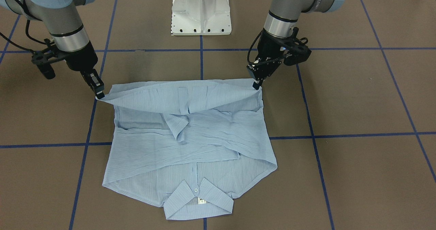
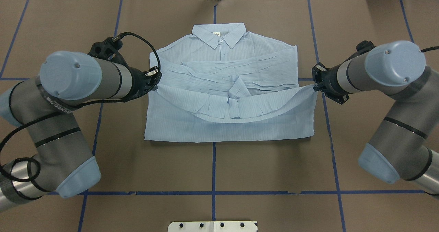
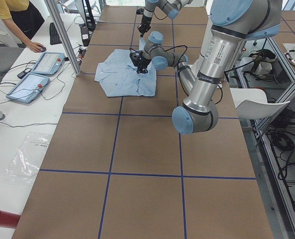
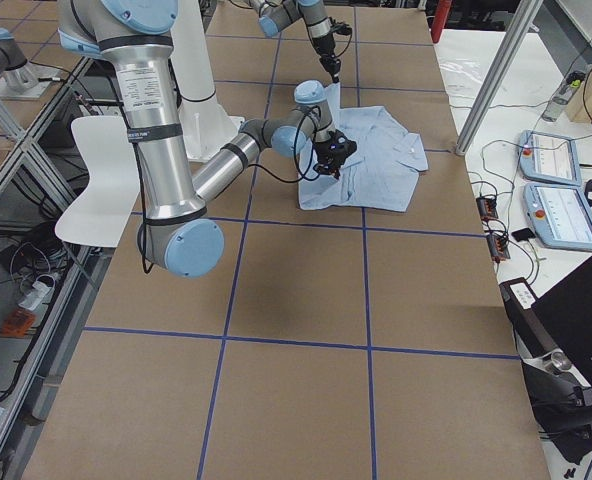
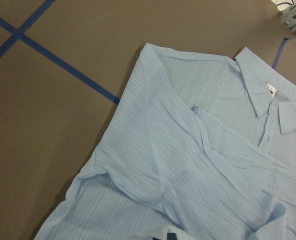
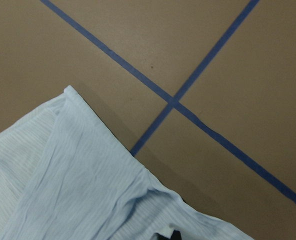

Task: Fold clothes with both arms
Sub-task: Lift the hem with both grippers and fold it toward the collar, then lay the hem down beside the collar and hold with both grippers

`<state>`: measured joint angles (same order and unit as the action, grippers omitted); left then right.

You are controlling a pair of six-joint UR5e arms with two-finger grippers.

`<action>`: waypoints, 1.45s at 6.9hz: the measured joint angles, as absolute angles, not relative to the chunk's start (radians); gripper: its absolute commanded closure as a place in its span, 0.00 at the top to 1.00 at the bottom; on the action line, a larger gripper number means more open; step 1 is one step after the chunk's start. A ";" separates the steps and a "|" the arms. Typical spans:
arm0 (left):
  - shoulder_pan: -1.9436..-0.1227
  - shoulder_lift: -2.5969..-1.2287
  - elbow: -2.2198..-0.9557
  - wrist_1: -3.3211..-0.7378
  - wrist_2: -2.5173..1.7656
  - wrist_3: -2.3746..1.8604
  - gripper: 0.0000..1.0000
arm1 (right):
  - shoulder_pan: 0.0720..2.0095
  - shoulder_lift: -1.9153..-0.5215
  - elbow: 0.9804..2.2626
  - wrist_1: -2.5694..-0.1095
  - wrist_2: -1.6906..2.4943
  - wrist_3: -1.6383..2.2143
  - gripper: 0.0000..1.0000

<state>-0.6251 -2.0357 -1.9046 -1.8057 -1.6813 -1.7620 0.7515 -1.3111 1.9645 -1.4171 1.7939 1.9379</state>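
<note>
Just out from the white pedestal base point(image 1: 201, 12), the left gripper point(image 1: 256, 84) and the right gripper point(image 1: 99, 94) each pinch one hem corner of the light blue shirt point(image 1: 190, 145). Their fingers are clamped on the cloth, holding it a little above the brown table point(image 1: 357, 97). The hem sags between them, over the shirt's lower body. Farther from the base, the sleeves point(image 1: 204, 128) lie crossed over the chest. Farthest out, the buttoned collar point(image 1: 213, 197) lies flat with its white label point(image 1: 201, 200) showing.

Shirt point(image 2: 226, 129) on brown taped table point(image 2: 274, 166)
</note>
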 measured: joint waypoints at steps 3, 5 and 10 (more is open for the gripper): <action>-0.705 -2.090 -1.779 -1.864 -1.685 -1.735 0.00 | 0.851 -1.208 1.834 -1.420 1.840 1.847 0.00; -0.732 -2.122 -1.688 -1.896 -1.683 -1.708 0.00 | 0.875 -1.126 1.727 -1.419 1.849 1.825 0.00; -0.743 -2.170 -1.384 -2.190 -1.676 -1.681 0.00 | 0.876 -0.962 1.448 -1.400 1.820 1.727 0.00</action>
